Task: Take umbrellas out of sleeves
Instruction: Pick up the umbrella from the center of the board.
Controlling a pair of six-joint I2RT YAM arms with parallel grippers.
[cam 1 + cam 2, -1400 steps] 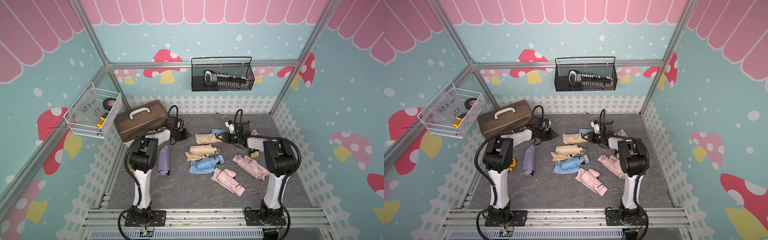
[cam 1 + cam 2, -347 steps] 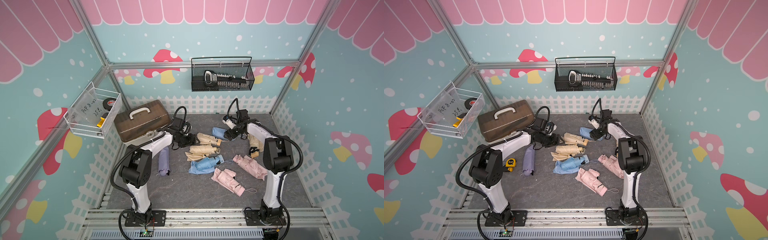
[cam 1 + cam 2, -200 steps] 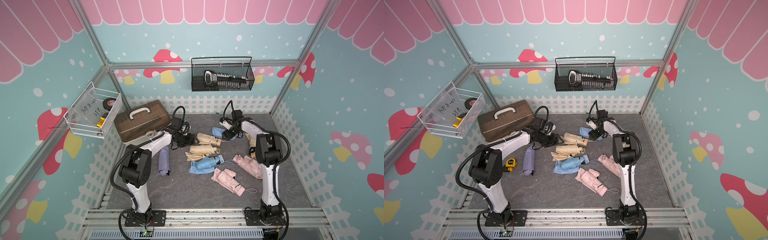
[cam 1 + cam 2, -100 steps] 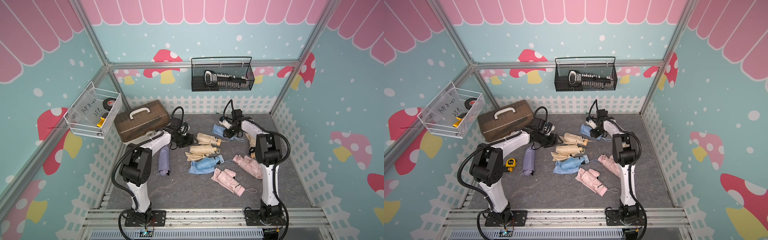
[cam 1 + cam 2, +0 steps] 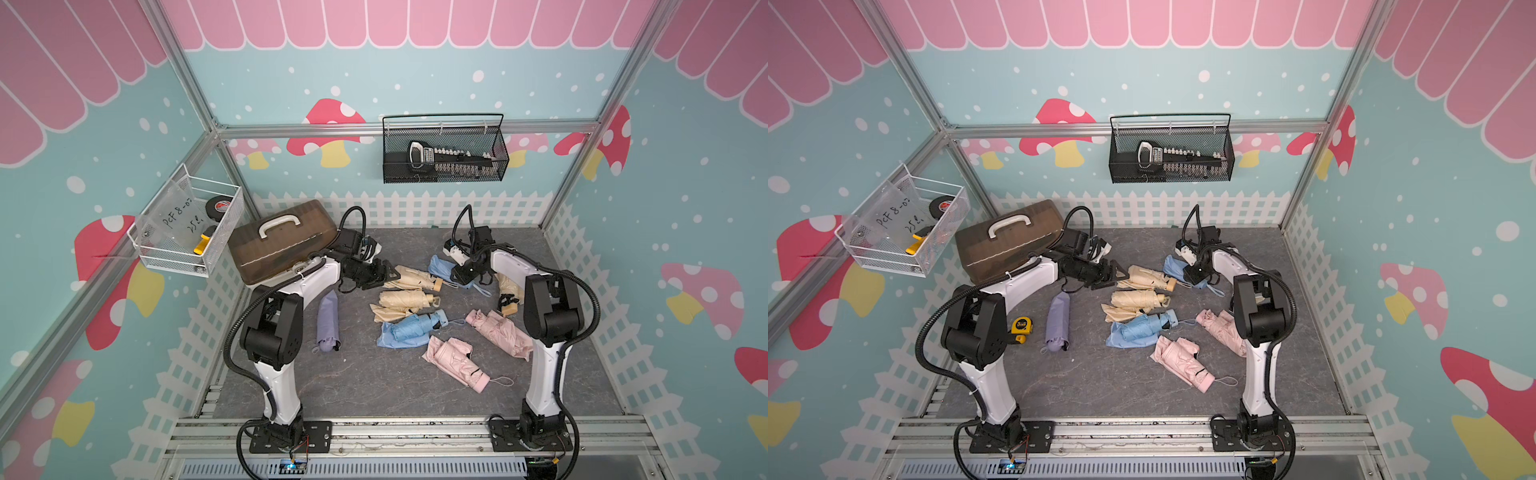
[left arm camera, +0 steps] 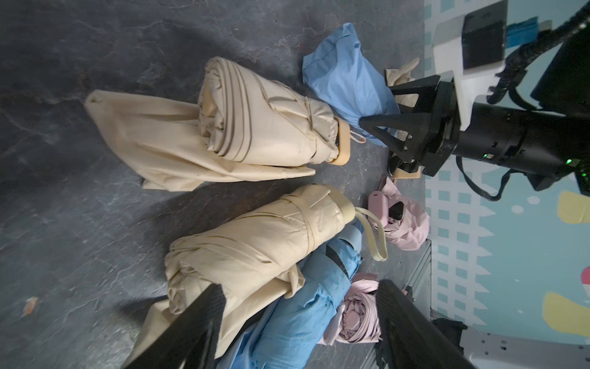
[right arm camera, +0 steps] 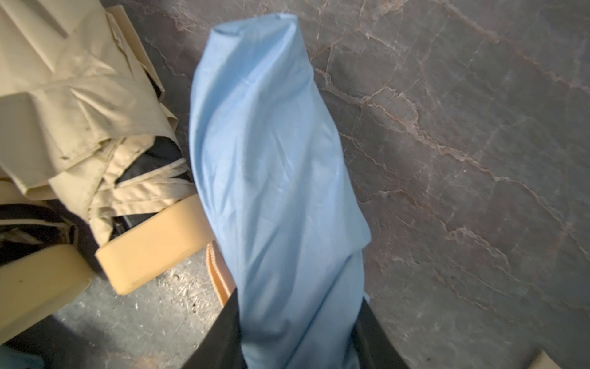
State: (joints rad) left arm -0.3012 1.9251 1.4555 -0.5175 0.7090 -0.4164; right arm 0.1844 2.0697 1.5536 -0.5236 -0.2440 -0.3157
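Both arms have shifted a little, still reaching out over the table, and over the last second the right hand's jaws have drawn in. Just right of the brown case (image 5: 282, 245), the left hand (image 5: 386, 275) hangs low over the tabletop (image 5: 374, 386), its jaws spread wide with nothing between them. It sits just beside the near end of the rear beige umbrella (image 5: 411, 277); whether it touches the fabric I cannot tell. In the left wrist view, that umbrella (image 6: 261, 121) shows its pleated roll and tan handle, with a smooth beige sleeve (image 6: 153, 150) lying loose beneath and beyond it.

Farther right of the case, the right hand (image 5: 460, 275) is closed on one end of the blue sleeve (image 5: 440, 266). In the right wrist view, the blue fabric (image 7: 274, 159) fills the gap between the two black fingers. From the hand the sleeve stretches back toward the case, rounded along its length and resting on the tabletop. The beige umbrella's tan handle (image 7: 153, 239) lies just beside the blue sleeve, on the side toward the case.
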